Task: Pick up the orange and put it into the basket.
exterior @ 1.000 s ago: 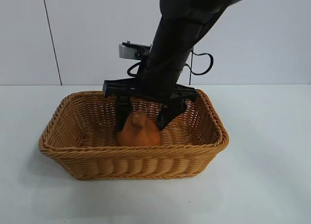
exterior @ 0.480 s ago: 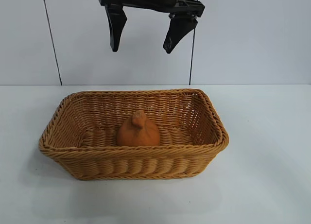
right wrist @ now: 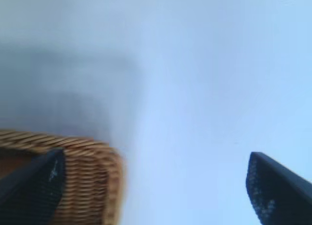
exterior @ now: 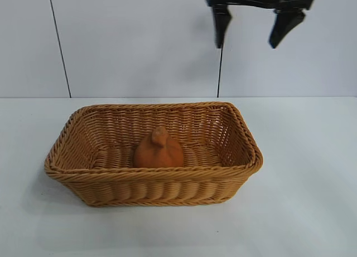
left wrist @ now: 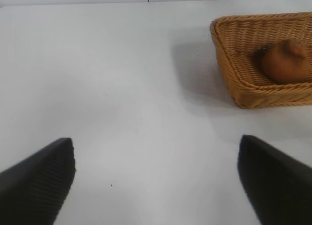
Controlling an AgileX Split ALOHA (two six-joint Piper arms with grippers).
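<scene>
We see the orange (exterior: 159, 150) sitting on the floor of the basket (exterior: 67, 156), knob up, roughly mid-basket and a bit toward the near wall, touching nothing but the weave. By our read the placing is done and little is left but clearing off.

The right gripper (exterior: 252, 29) hangs high above the basket's right end, jaws spread wide and holding nothing. Its wrist view shows a corner of the basket below and bare tabletop (exterior: 312, 173) beyond. The left gripper (left wrist: 156, 181) is off to the side over open tabletop, well apart from the basket, jaws also spread and empty. We cannot see it in the exterior view.

What could go wrong from here, as we judge it:
- orange looks rounded at the base, so a bump to the basket could roll it against a wall; sloping sides and braided rim should keep it in
- right arm dropping again while swinging away could clip the right rim and drag or tip the basket, since wicker is light and slides easily on a smooth tabletop
- left arm sweeping in low toward the basket could shove it from the side
- nothing pinned between either pair of jaws, so no drop risk

Lowest risk looks like keeping the right arm high until it is clear of the rim
</scene>
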